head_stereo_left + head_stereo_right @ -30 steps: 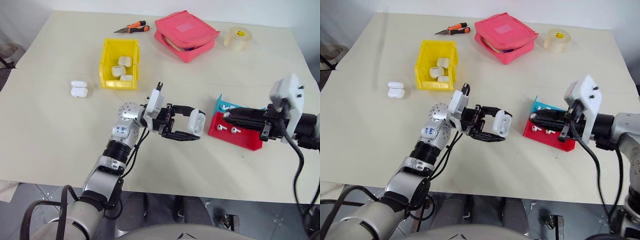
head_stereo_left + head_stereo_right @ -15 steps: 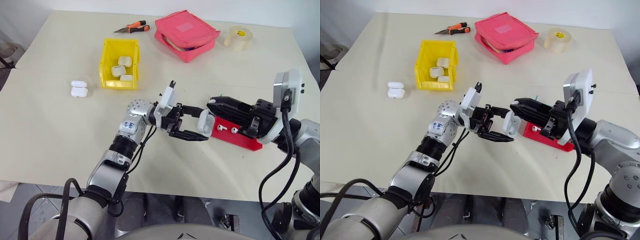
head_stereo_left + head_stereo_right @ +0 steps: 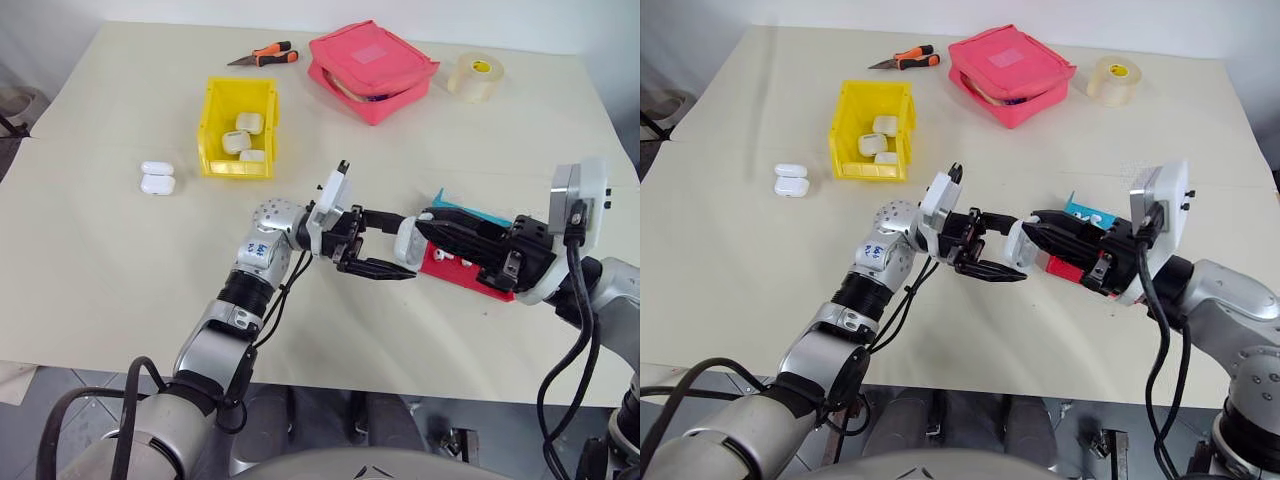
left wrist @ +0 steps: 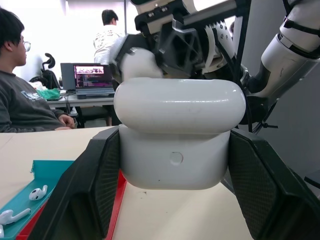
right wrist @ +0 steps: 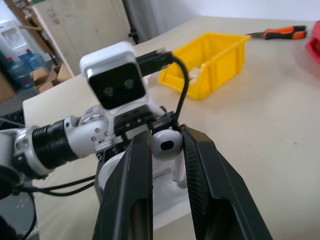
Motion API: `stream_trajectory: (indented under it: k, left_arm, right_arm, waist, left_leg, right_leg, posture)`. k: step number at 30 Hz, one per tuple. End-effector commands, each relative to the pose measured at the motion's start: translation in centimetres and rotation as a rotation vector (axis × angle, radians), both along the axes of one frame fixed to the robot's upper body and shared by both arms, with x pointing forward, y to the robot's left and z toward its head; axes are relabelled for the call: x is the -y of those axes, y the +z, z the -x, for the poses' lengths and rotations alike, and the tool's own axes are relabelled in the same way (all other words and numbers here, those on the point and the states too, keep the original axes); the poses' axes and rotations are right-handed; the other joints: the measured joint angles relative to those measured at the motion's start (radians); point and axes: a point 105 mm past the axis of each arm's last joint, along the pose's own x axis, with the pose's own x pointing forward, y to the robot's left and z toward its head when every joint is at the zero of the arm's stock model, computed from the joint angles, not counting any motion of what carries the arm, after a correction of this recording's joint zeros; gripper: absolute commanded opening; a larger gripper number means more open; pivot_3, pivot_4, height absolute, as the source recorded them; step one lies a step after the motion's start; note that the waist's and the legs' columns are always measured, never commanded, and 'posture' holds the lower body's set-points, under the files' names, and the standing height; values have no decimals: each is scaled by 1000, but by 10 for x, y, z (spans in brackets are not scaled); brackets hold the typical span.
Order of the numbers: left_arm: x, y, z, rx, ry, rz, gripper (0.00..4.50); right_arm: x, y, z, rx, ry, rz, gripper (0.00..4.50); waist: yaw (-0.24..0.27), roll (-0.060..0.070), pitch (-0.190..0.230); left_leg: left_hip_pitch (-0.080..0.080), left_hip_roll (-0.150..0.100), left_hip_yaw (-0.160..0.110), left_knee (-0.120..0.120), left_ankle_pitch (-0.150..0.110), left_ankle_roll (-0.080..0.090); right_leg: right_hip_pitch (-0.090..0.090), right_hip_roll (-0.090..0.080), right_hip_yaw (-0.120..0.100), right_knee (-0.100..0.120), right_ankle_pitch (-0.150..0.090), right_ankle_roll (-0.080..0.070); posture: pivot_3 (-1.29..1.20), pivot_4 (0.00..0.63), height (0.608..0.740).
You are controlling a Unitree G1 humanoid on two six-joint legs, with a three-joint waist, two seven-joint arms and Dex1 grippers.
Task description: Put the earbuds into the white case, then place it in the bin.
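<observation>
An earbud (image 5: pixel 163 145) is pinched between the closed fingers of the right gripper (image 5: pixel 165 150) and is held right at the open top of the white case (image 4: pixel 175 157). The case is clamped between the fingers of the left gripper (image 3: pixel 385 250), raised above the tabletop (image 3: pixel 120 260) beside the red tray (image 3: pixel 470 275). The yellow bin (image 3: pixel 238 127), holding other cases, is set well apart.

Cream table (image 3: pixel 120 270), yellow bin (image 3: pixel 239 128), trays (image 3: pixel 470 275)
</observation>
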Motion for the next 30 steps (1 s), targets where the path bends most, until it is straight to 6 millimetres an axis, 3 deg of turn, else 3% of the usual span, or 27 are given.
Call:
stream_trajectory:
  k: [1, 11, 30]
  left_arm:
    - [4, 10, 4, 30, -21, 35, 2799]
    - [5, 9, 8, 31, -25, 13, 2799]
    - [5, 5, 8, 96, 26, -84, 2799]
  right_arm:
    - [-2, 2, 2, 54, 30, 16, 496]
    - [3, -16, -2, 95, 90, 119, 496]
    - [9, -32, -11, 156, 194, 196, 496]
  waist:
    - [0, 0, 0]
    - [0, 0, 0]
    - [1, 0, 0]
  left_leg:
    - [0, 0, 0, 0, 0, 0]
    - [0, 0, 0, 0, 0, 0]
    - [0, 0, 0, 0, 0, 0]
  right_leg:
    - [0, 0, 0, 0, 0, 0]
    - [0, 0, 0, 0, 0, 0]
    - [0, 0, 0, 0, 0, 0]
  posture:
    - [0, 150, 740]
    - [0, 150, 740]
    - [0, 150, 740]
